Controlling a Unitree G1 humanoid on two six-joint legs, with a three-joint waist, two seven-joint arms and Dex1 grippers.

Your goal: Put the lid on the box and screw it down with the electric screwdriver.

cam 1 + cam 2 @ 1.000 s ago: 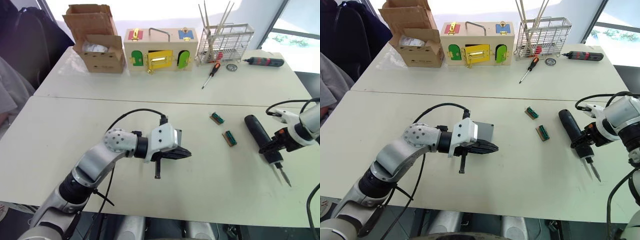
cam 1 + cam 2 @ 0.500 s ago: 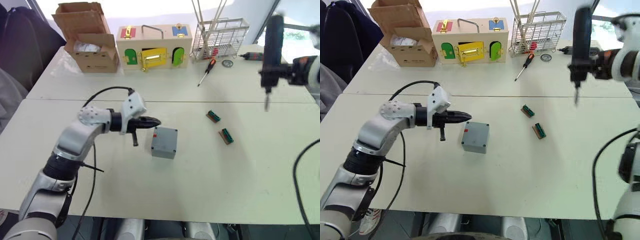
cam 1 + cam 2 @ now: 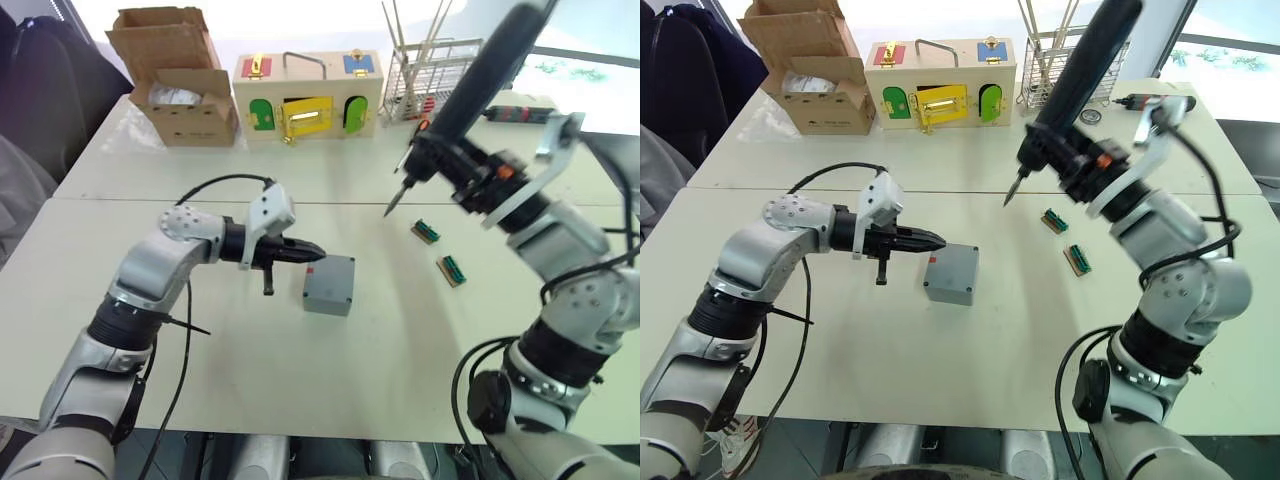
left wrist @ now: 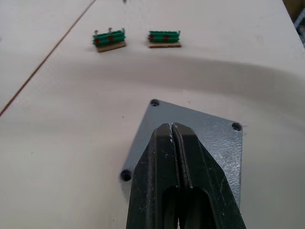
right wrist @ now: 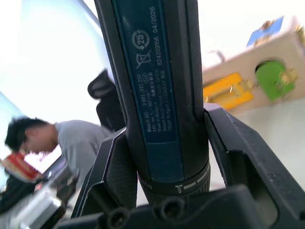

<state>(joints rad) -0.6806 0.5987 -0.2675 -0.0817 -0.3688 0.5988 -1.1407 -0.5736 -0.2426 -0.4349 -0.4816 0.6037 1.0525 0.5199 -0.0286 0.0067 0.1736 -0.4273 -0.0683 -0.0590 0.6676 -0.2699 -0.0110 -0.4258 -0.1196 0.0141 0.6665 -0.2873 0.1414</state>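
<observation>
Box (image 3: 329,286) w/ lid (image 4: 190,138) on sits mid desk (image 3: 300,380). Left gripper (image 3: 316,253), fingers closed & empty, tips just above lid. Right gripper (image 5: 162,157) clamps electric screwdriver (image 3: 470,90) raised, bit angled down.

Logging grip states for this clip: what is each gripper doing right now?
Left gripper: shut, holding nothing, tips over the lid on the box.
Right gripper: shut on the electric screwdriver, raised above the table.
</observation>
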